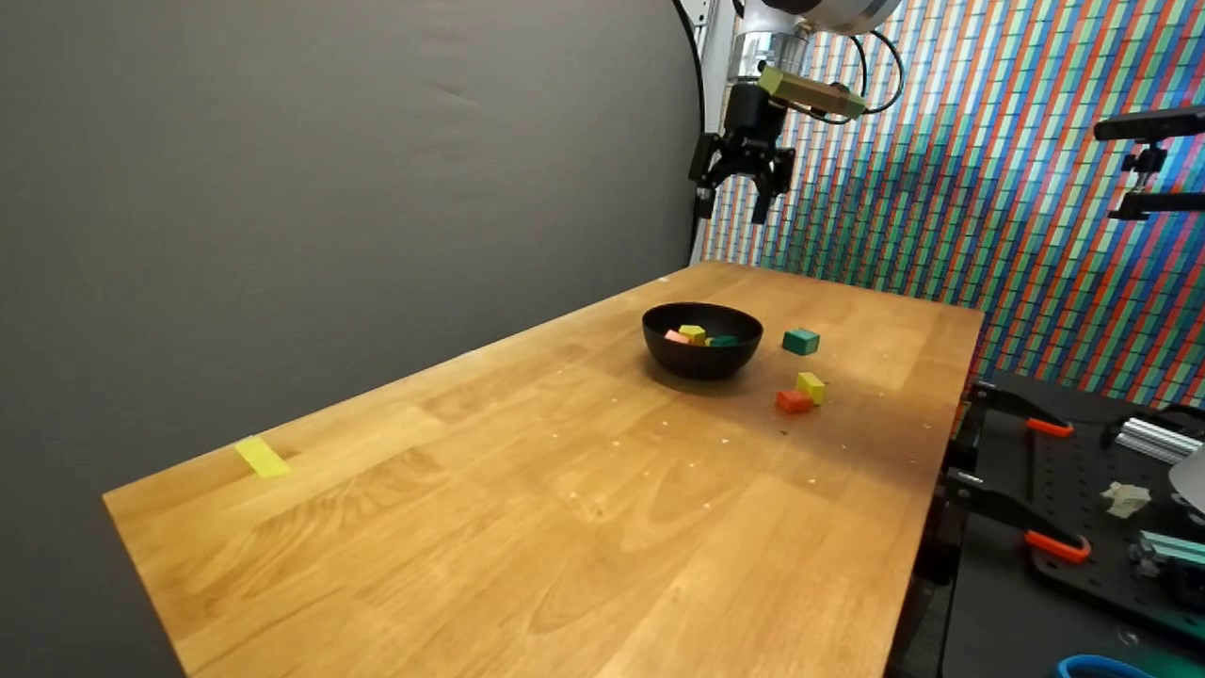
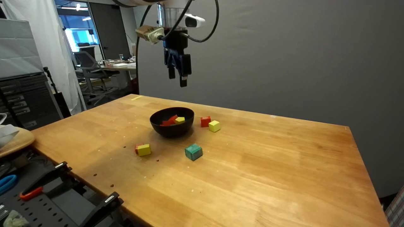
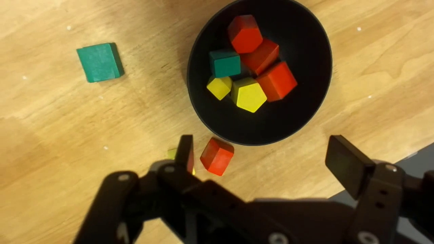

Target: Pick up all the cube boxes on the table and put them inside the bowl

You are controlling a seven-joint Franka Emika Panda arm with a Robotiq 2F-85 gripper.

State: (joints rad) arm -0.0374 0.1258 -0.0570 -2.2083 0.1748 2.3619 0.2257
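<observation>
Bowl (image 2: pixel 171 131) on table (image 2: pixel 271 160), cubes (image 3: pixel 251 96) inside it, other cubes (image 2: pixel 193 152) near it on several sides, tool (image 1: pixel 732 208) above the table.

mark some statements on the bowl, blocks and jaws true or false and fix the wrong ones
1. Three red blocks show inside the bowl in the wrist view. True.
2. The jaws are clamped shut. False: they stand open, holding nothing.
3. A green block rests on the table, outside the bowl. True.
4. Every block is in the bowl. False: a red block and a yellow block also lie outside.
5. The bowl is tipped on its side. False: it stands upright.
</observation>
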